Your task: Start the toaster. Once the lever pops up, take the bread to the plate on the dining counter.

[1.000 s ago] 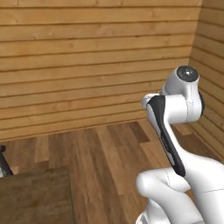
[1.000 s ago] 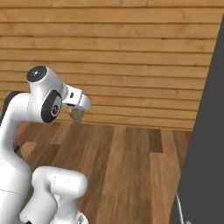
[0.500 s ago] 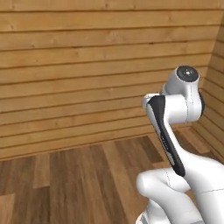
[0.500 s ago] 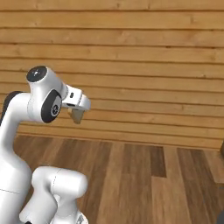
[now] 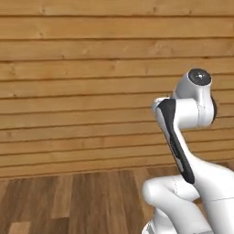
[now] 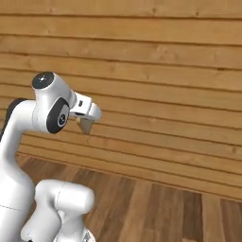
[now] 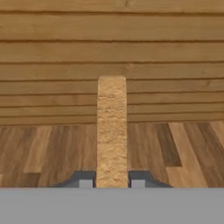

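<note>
In the hand view the bread (image 7: 112,131) stands edge-on as a tan, crumbly slice between my two dark fingertips, and the gripper (image 7: 112,180) is shut on it. From the right base view the gripper (image 6: 85,124) hangs in front of the arm's upper joint with the bread (image 6: 85,125) as a small pale piece under it, held high in the air. The toaster, the plate and the dining counter are out of view.
A wall of horizontal wooden planks (image 5: 82,91) stands straight ahead across both base views. Below it runs a wood-plank floor (image 6: 160,212). My arm is folded close to the base.
The whole picture has slid as the base turned: the dark panel on the right and the dark top at lower left have left the views. The bread stays gripped.
</note>
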You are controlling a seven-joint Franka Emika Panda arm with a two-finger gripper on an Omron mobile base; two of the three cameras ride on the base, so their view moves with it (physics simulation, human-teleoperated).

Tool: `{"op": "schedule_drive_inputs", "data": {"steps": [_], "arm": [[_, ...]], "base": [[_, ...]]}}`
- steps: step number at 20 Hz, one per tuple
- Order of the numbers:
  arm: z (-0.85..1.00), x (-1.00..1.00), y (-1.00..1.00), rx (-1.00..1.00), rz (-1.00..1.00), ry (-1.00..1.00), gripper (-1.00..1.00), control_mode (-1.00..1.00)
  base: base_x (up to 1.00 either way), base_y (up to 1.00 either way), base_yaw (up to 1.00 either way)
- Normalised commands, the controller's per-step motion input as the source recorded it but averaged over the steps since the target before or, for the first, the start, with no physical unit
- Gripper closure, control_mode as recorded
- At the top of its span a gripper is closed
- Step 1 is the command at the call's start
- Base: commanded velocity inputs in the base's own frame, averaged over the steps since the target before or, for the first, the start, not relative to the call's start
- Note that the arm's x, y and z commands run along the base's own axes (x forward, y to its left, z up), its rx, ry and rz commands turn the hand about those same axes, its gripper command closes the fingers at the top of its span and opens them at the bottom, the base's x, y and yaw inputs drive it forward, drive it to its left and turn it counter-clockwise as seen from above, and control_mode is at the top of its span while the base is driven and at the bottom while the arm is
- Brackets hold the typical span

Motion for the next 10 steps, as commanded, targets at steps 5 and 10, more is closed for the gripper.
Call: {"op": "schedule_drive_inputs", "data": {"steps": [5, 10], "arm": [[0.00, 0.00, 0.00, 0.00, 0.00, 0.00, 1.00, 1.00], [0.00, 0.00, 0.00, 0.00, 0.00, 0.00, 1.00, 1.00]], "base": [[0.93, 0.00, 0.80], [0.56, 0.00, 0.96]]}}
